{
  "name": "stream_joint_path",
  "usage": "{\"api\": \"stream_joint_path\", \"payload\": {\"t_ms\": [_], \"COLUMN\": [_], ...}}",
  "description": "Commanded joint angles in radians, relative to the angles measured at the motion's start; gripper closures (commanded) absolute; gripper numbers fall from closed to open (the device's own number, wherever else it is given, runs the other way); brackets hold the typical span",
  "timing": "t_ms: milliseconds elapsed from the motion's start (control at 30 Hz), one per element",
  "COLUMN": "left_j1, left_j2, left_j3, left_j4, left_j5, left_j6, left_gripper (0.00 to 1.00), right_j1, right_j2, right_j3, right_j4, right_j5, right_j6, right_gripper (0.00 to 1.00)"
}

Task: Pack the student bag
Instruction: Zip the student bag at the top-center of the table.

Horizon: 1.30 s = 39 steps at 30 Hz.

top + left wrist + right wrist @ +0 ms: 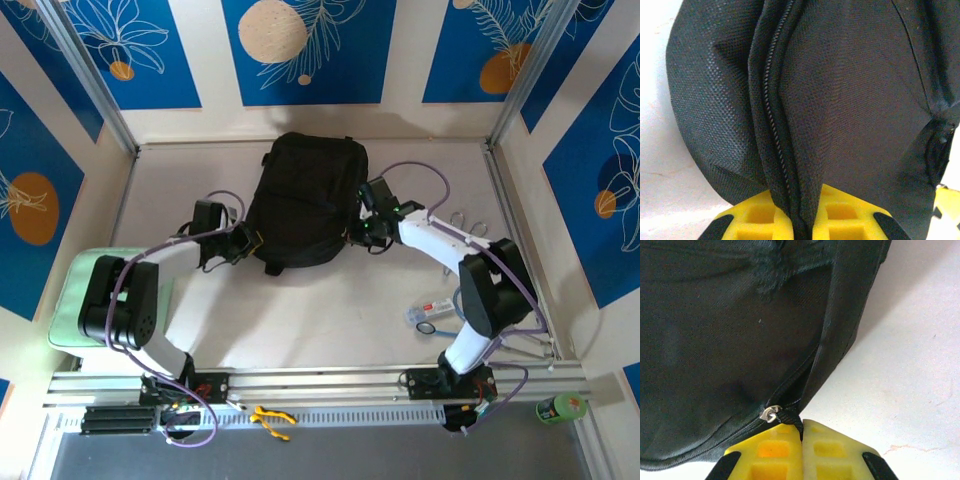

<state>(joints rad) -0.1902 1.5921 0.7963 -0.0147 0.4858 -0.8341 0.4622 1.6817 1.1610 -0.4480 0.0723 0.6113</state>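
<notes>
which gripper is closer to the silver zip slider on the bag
Right. The right gripper is shut on the pull tab right beside the silver zip slider; the left gripper pinches a zip seam on the opposite side of the student bag.

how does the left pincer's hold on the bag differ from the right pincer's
The left pincer pinches a fabric fold carrying the zip teeth; the right pincer pinches the pull tab by the silver slider. The left pincer is left of the bag, the right pincer right of it. Both are shut on it.

One student bag (305,200), two pincers (244,243) (368,232), one green pad (65,305)
</notes>
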Motion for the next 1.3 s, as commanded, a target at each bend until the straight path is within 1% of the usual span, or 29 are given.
{"api": "stream_joint_path", "payload": {"t_ms": [0,167,233,333,500,633,700,733,767,800,833,933,1000,1100,1200,1267], "left_j1": [0.015,0.014,0.015,0.015,0.014,0.013,0.014,0.013,0.014,0.014,0.014,0.011,0.004,-0.031,-0.093,-0.150], "left_j2": [-0.005,0.014,0.024,0.035,0.046,0.049,0.039,0.029,0.016,-0.003,-0.030,-0.116,-0.170,-0.228,-0.244,-0.229], "left_j3": [0.019,0.039,0.047,0.057,0.074,0.079,0.078,0.079,0.083,0.088,0.093,0.123,0.155,0.200,0.223,0.232], "left_j4": [-0.178,-0.231,-0.244,-0.250,-0.258,-0.278,-0.294,-0.308,-0.323,-0.352,-0.383,-0.476,-0.536,-0.574,-0.539,-0.494], "left_j5": [-0.003,0.024,0.036,0.048,0.059,0.060,0.048,0.040,0.028,0.005,-0.026,-0.119,-0.187,-0.243,-0.228,-0.209], "left_j6": [0.141,0.215,0.233,0.240,0.252,0.269,0.278,0.284,0.290,0.300,0.313,0.356,0.394,0.452,0.505,0.537], "left_gripper": [0.96,0.96,0.96,0.96,0.97,0.97,0.97,0.94,0.88,0.76,0.67,0.54,0.49,0.45,0.42,0.40], "right_j1": [-0.036,-0.056,-0.058,-0.059,-0.043,-0.023,-0.020,-0.018,-0.016,-0.011,-0.005,0.001,-0.003,-0.006,-0.017,-0.025], "right_j2": [0.060,0.136,0.174,0.228,0.287,0.344,0.346,0.337,0.327,0.311,0.292,0.244,0.211,0.165,0.133,0.126], "right_j3": [0.096,0.201,0.259,0.348,0.453,0.546,0.562,0.558,0.547,0.530,0.512,0.435,0.384,0.327,0.297,0.290], "right_j4": [-0.135,-0.212,-0.265,-0.348,-0.404,-0.470,-0.476,-0.462,-0.447,-0.425,-0.402,-0.336,-0.291,-0.244,-0.209,-0.202], "right_j5": [0.001,0.027,0.056,0.097,0.123,0.203,0.214,0.195,0.168,0.132,0.088,-0.092,-0.193,-0.268,-0.337,-0.358], "right_j6": [-0.045,-0.035,-0.015,0.009,0.001,-0.017,-0.022,-0.036,-0.053,-0.075,-0.097,-0.135,-0.131,-0.124,-0.127,-0.122], "right_gripper": [1.00,1.00,1.00,1.00,1.00,1.00,1.00,1.00,1.00,1.00,1.00,1.00,1.00,1.00,1.00,1.00]}}
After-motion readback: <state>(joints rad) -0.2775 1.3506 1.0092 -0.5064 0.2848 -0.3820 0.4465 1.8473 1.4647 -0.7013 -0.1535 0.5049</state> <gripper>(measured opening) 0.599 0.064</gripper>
